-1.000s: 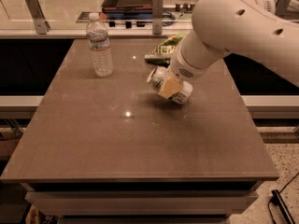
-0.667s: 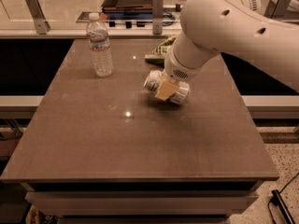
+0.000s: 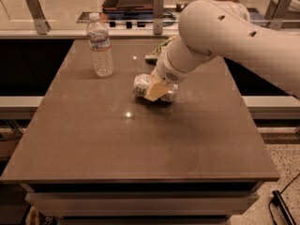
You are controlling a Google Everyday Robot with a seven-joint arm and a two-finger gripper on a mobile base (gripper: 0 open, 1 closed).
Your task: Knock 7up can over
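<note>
Hand: the hand point(image 3: 156, 91) is low over the middle of the tabletop point(image 3: 140, 149), a little behind centre, with a tan pad facing the camera. It is pressed against the can, and is closed on it.
Can: the can point(image 3: 140, 86) seems to lie on its side under and beside the hand, its silver end pointing left.
Arm: the thick white arm point(image 3: 225, 32) reaches in from the upper right and covers the back right part of the tabletop.
Change: a second ago the hand and can were further right; both have since slid left and slightly toward the camera. The bottle has not moved.
Bottle: a clear water bottle point(image 3: 101, 48) stands upright at the back left, well apart from the can.
Bag: a green snack bag point(image 3: 162, 47) lies near the back edge, half hidden by the arm.
Edges: the can is well away from every edge.
Open room: bare surface stretches across the front half and down the left side.
</note>
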